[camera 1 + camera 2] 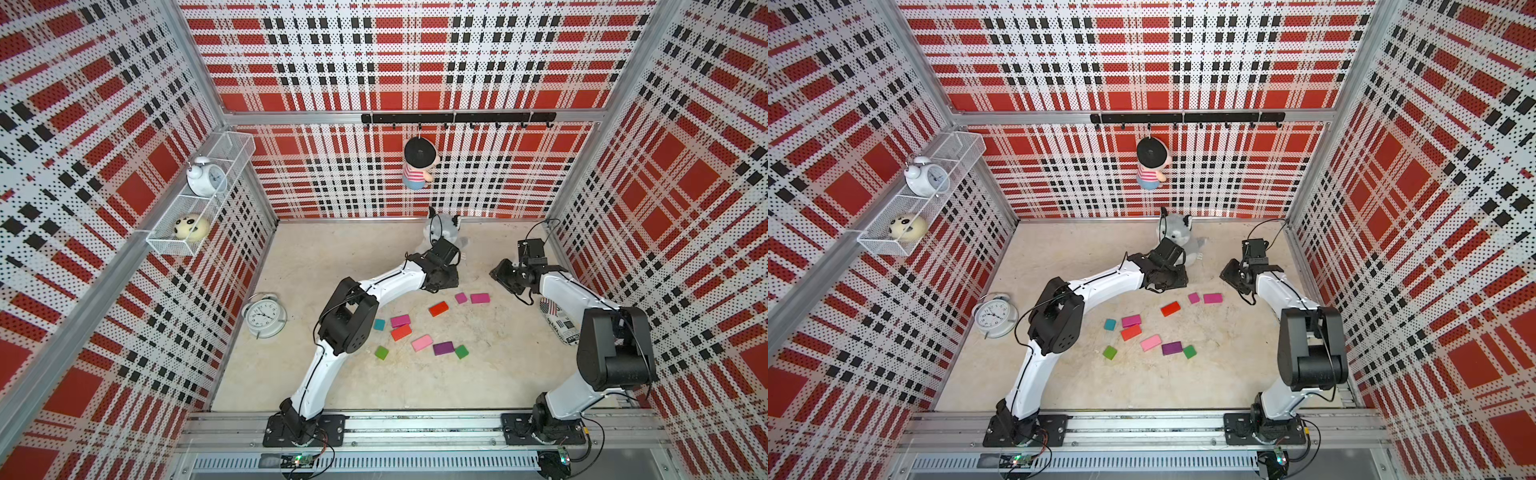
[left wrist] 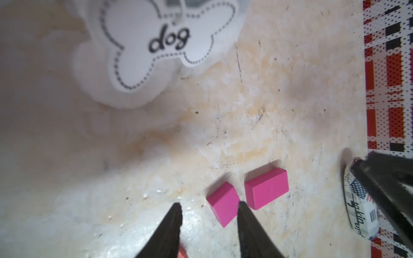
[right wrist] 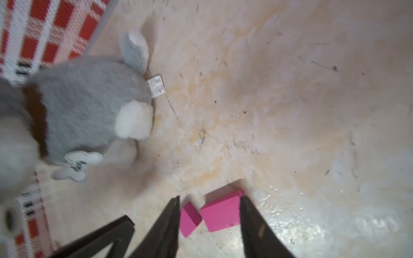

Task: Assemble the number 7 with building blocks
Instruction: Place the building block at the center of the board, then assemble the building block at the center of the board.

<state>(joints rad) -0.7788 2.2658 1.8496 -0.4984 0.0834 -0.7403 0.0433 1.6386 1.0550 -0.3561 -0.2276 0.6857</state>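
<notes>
Beige tabletop point(image 1: 332, 257): building blocks point(image 1: 422, 343) lie scattered mid-table. Left gripper point(image 2: 209, 204) and right gripper point(image 3: 210, 197) both gape, empty. I'd descend squarely over the magenta rectangle point(image 1: 480, 298), avoiding the magenta square point(image 1: 461, 298) beside it.

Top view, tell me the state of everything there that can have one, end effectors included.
building blocks: scattered flat, no 7 yet.
left end effector: open, empty.
right end effector: open, empty.
large alarm clock: lying face up.
doll: hanging from the hook rail.
</notes>
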